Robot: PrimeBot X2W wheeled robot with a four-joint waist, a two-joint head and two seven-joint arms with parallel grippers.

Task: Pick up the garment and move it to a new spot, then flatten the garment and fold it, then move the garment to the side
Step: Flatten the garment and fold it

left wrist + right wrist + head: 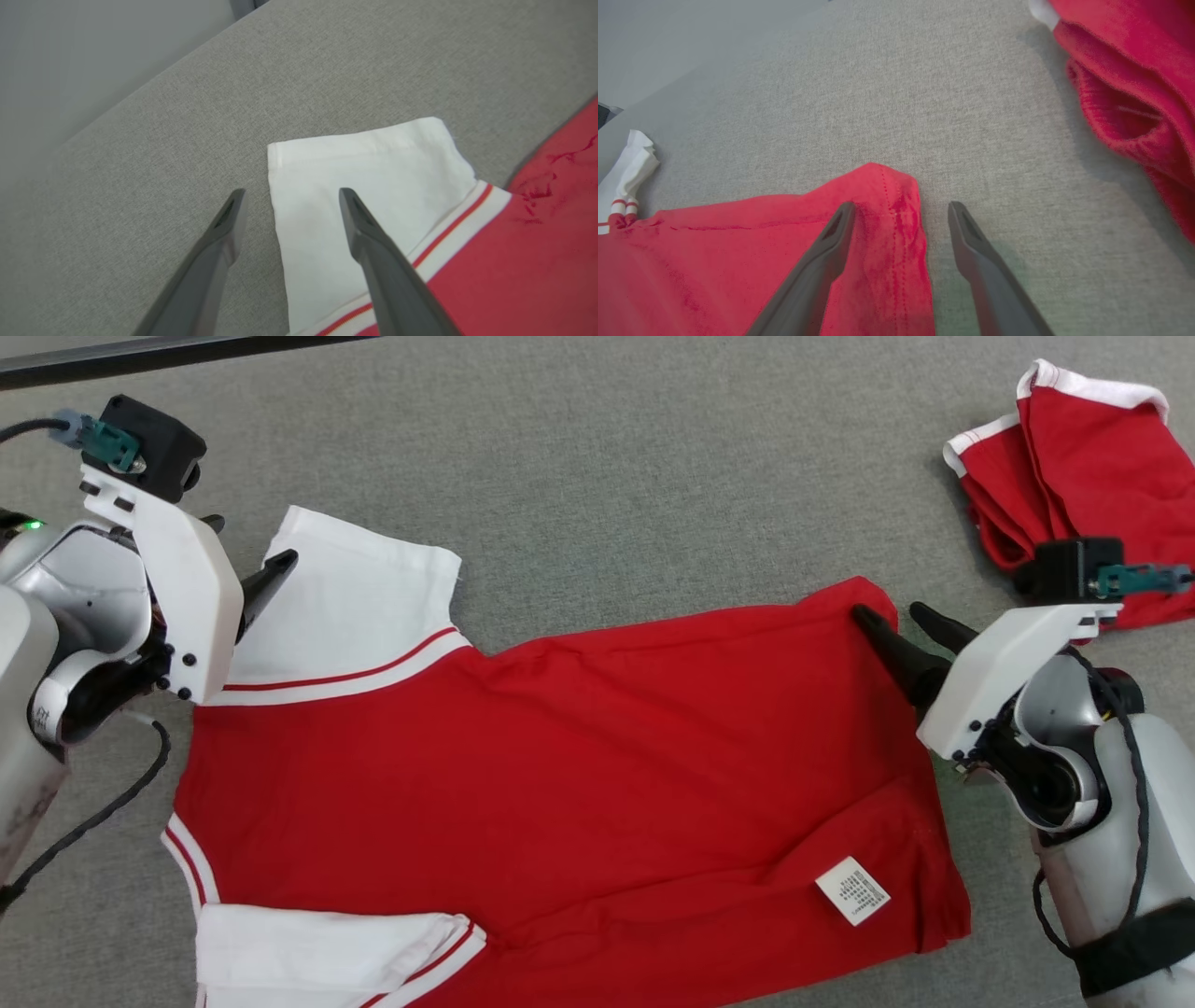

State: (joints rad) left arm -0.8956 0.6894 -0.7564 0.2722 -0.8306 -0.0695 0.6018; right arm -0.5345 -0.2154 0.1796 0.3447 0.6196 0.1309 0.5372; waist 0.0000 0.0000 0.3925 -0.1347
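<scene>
The garment (560, 756), a red shirt with white sleeves, lies spread flat on the grey table (653, 476), a white label (852, 890) showing near its hem. My left gripper (247, 546) stands open over the upper white sleeve (364, 163); in the left wrist view (292, 191) one finger is above the sleeve and the other above bare table. My right gripper (889, 610) is open at the shirt's far hem corner (887, 186); in the right wrist view (902, 204) its fingers straddle that corner. Neither holds anything.
A second red garment (1074, 457) with white trim lies folded at the table's back right, close behind my right wrist and also seen in the right wrist view (1134, 70). The table's dark far edge (140, 359) runs along the top left.
</scene>
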